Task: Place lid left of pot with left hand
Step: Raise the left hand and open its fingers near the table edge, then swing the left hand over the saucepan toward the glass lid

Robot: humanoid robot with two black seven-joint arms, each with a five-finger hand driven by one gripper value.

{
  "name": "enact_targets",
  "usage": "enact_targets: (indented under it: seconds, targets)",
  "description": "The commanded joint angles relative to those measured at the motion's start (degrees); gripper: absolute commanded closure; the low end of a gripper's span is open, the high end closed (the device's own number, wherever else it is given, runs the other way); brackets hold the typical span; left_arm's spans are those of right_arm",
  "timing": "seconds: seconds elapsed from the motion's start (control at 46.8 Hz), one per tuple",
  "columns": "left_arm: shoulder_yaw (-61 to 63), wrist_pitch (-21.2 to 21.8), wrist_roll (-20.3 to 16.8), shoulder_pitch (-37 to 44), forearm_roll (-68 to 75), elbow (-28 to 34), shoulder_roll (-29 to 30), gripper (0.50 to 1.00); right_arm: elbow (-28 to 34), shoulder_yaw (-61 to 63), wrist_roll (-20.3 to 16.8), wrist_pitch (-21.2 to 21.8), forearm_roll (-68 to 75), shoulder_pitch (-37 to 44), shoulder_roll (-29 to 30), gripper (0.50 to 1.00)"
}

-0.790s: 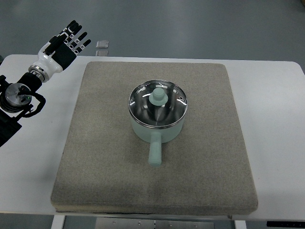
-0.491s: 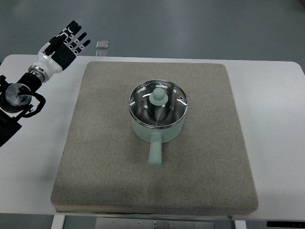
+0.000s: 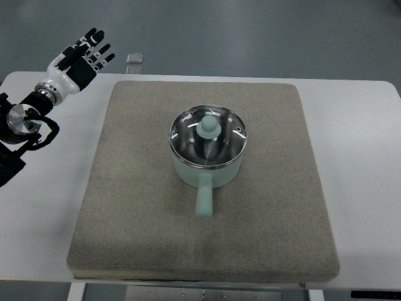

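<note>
Task barely begun: lid (image 3: 207,133) sits on pot (image 3: 207,164) on the mat (image 3: 125,207), left hand (image 3: 78,58) well apart at the far left, fingers spread, holding nothing

You are looking down on a white table (image 3: 363,188) with a grey mat (image 3: 125,219) covering most of it. The mint-green pot (image 3: 207,164) sits near the mat's middle, its handle pointing toward the near edge. The glass lid (image 3: 207,137) rests on the pot, its green knob upright at the centre. Your left hand (image 3: 78,59) hovers over the table's far left corner, well apart from the pot, fingers spread and holding nothing.
</note>
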Motion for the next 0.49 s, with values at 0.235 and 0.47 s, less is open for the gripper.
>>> enact_targets:
  seconds: [0.235, 0.47]
  targets:
    - [-1.22, -0.71, -5.75, -0.78, 28.79, -1.3, 2.18, 0.504, 0.0, 0.0, 0.0, -0.01, 0.0, 0.02, 0.0, 0.579]
    - [-0.52, -0.36, -10.59, -1.3, 45.22, -13.6, 10.52, 0.506, 0.0, 0.0, 0.0, 0.08, 0.0, 0.02, 0.0, 0.579]
